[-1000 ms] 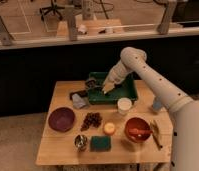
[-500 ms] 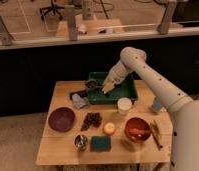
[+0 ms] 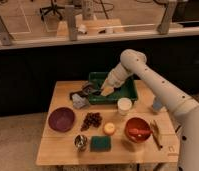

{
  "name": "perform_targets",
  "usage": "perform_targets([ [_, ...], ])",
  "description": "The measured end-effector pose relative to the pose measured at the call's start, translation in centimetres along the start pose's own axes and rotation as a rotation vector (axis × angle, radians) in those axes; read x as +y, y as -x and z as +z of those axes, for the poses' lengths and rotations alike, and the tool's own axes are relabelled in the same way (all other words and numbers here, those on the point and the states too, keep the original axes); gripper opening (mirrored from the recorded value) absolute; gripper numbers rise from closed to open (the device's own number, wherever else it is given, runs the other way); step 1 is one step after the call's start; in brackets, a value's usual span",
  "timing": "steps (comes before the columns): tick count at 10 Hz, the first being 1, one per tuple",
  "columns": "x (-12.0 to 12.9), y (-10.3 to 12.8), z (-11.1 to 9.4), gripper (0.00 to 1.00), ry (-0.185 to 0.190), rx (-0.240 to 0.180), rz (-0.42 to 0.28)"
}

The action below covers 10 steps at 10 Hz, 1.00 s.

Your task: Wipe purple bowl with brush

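Observation:
The purple bowl (image 3: 61, 119) sits empty on the left side of the wooden table (image 3: 58, 152). My gripper (image 3: 99, 92) is above the left end of the green tray (image 3: 127, 91), well behind and to the right of that bowl. Its fingers are shut. A small dark elongated thing, which I take for the brush (image 3: 89, 90), is at the tray's left rim right at the fingertips. I cannot tell whether the fingers hold it.
A grey crumpled item (image 3: 79, 100) lies left of the tray. In front are a dark cluster (image 3: 92, 120), a white cup (image 3: 124, 106), a small orange piece (image 3: 109, 128), a metal cup (image 3: 81, 141), a green sponge (image 3: 100, 143) and a red bowl (image 3: 138, 130) holding an orange utensil.

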Motion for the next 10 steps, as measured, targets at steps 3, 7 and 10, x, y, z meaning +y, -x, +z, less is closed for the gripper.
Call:
perform_targets([
  [3,5.0,1.3,-1.0,0.04,0.028,-0.046,-0.073],
  [7,10.3,4.1,-1.4,0.04,0.047,-0.024,-0.203],
  [10,13.0,7.0,1.5,0.04,0.119,0.03,-0.301],
])
